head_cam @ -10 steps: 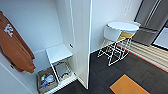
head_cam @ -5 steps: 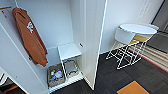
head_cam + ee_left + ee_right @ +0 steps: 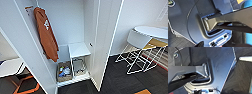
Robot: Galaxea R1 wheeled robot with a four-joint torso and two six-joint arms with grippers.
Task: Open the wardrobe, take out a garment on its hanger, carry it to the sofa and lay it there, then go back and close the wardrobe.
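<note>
The wardrobe (image 3: 75, 22) stands open right in front of me in the head view, plain white inside. Its left door (image 3: 22, 47) swings out toward me and its right door (image 3: 105, 37) stands edge-on. A long rust-orange top with white marks (image 3: 46, 35) hangs at the left of the inside from a hook near the top. Low down, a small white shelf (image 3: 78, 50) stands over a wire basket, with a tray of small items (image 3: 65, 71) beside it on the wardrobe floor. Both wrist views look onto my own dark body plates and arm bars over dark carpet.
A round white table (image 3: 152, 31) and a white wire-legged chair with a yellow seat (image 3: 138, 40) stand at the right by the wall. Another white seat (image 3: 10, 66) is at the left behind the open door. Dark carpet with orange markings (image 3: 25, 86) covers the floor.
The whole head picture has shifted: the camera has turned left, so the wardrobe's inside now sits mid-picture. The orange top hangs as before.
</note>
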